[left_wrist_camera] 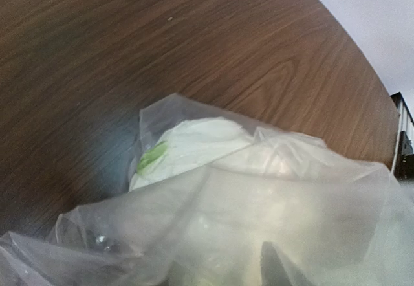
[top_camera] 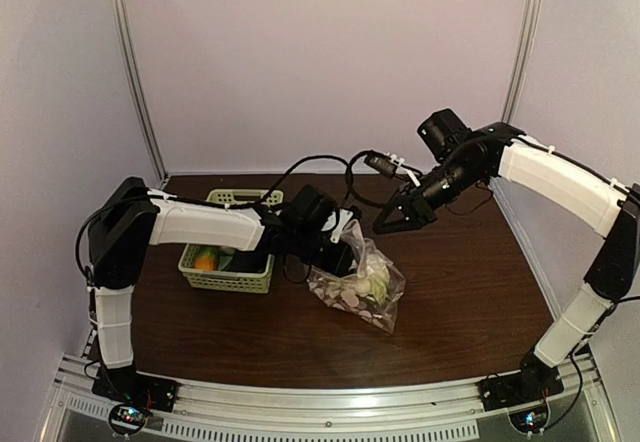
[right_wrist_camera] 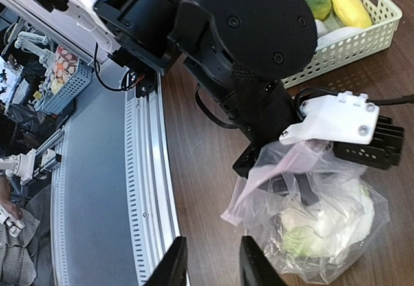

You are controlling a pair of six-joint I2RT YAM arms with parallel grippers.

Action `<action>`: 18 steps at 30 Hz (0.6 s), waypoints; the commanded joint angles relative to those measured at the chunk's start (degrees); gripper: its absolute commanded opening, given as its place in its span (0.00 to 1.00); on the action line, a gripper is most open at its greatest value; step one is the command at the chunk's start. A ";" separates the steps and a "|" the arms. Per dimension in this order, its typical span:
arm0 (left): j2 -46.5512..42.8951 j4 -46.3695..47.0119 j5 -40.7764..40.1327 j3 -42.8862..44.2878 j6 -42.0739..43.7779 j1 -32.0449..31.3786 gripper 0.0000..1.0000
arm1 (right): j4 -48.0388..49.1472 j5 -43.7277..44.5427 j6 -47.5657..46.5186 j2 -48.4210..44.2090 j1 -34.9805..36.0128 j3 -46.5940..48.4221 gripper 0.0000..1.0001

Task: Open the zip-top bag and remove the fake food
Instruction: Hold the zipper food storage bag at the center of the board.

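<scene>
The zip-top bag (top_camera: 358, 287) lies at mid-table, its top edge pulled up. It fills the lower part of the left wrist view (left_wrist_camera: 272, 195) and shows in the right wrist view (right_wrist_camera: 310, 169). Whitish and green fake food (top_camera: 372, 284) sits inside it, also seen in the left wrist view (left_wrist_camera: 187, 145) and the right wrist view (right_wrist_camera: 323, 224). My left gripper (top_camera: 345, 247) holds the bag's raised top edge, its dark fingers (right_wrist_camera: 305, 190) behind the plastic. My right gripper (top_camera: 385, 224) hovers above and behind the bag, open and empty, and shows in its own view (right_wrist_camera: 212, 263).
A pale green lattice basket (top_camera: 228, 282) stands left of the bag under the left arm, holding orange and green toy pieces (top_camera: 205, 258). The right wrist view shows the basket (right_wrist_camera: 336, 50) with a yellow piece (right_wrist_camera: 349, 8). The metal rail (right_wrist_camera: 145, 169) marks the table's near edge.
</scene>
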 commanded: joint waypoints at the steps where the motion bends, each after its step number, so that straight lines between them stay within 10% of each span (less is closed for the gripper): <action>1: 0.20 -4.14 1.42 -3.41 -2.26 1.10 0.49 | 1.20 -1.29 -0.46 -3.03 -5.60 -1.55 0.36; 18: -11.39 4.09 -0.60 -16.75 -10.01 1.07 0.69 | 12.84 9.36 5.98 11.29 -9.03 -8.86 0.64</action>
